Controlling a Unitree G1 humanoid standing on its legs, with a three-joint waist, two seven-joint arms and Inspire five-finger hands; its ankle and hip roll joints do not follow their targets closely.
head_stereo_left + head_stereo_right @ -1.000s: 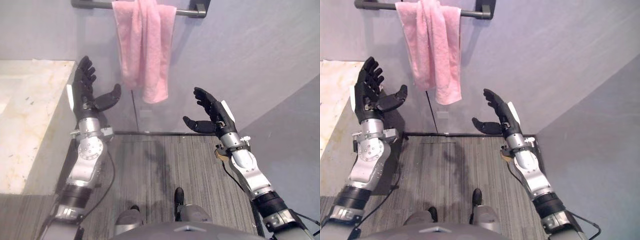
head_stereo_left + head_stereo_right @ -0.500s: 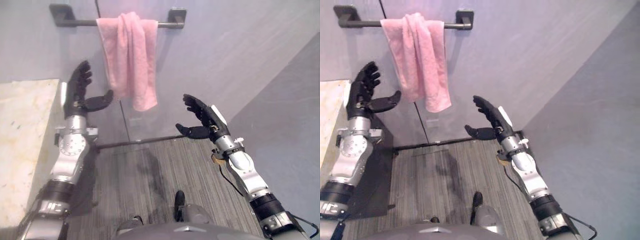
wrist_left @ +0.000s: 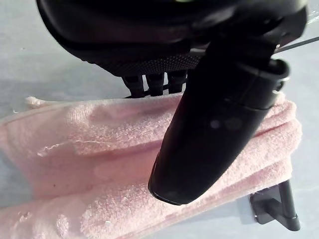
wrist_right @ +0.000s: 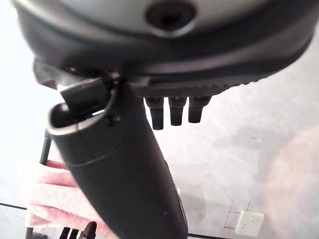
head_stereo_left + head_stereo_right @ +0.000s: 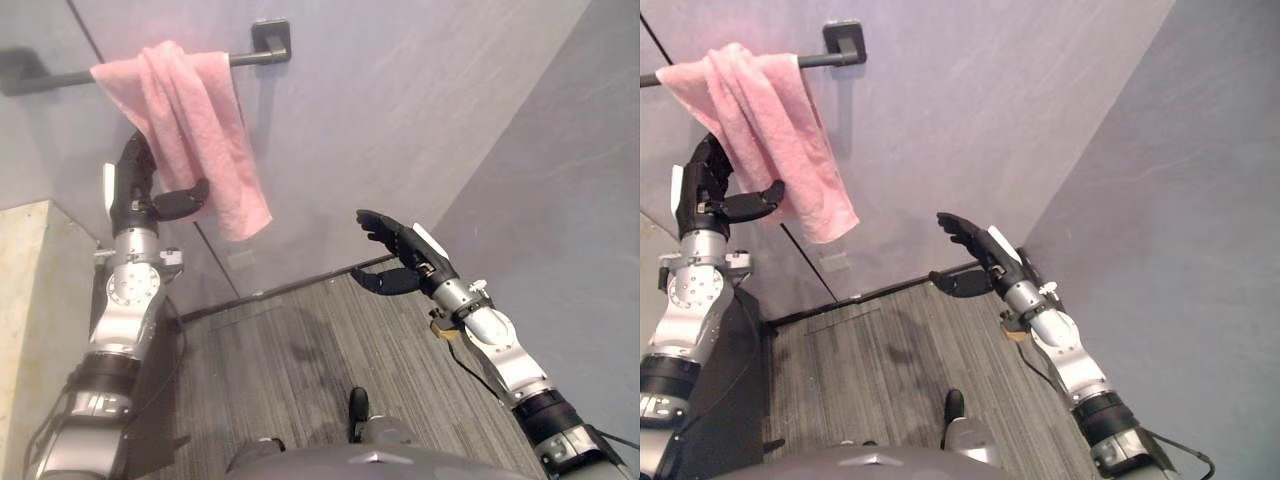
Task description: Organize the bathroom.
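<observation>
A pink towel hangs folded over a dark wall bar at the upper left. My left hand is raised at the towel's left edge, fingers straight and open, with the thumb lying across the towel's lower front. Its wrist view shows the thumb over the pink towel and the bar's bracket beyond. My right hand is held up open in mid-air, well to the right of the towel and lower, holding nothing.
A pale marble counter stands at the left edge with a dark cabinet side below it. Grey walls meet in a corner ahead on the right. A small white wall socket sits low under the towel, above the striped grey floor.
The camera has swung right, so the whole scene has shifted left. My left hand has come up against the towel, its thumb now over the cloth. The right hand keeps its open pose.
</observation>
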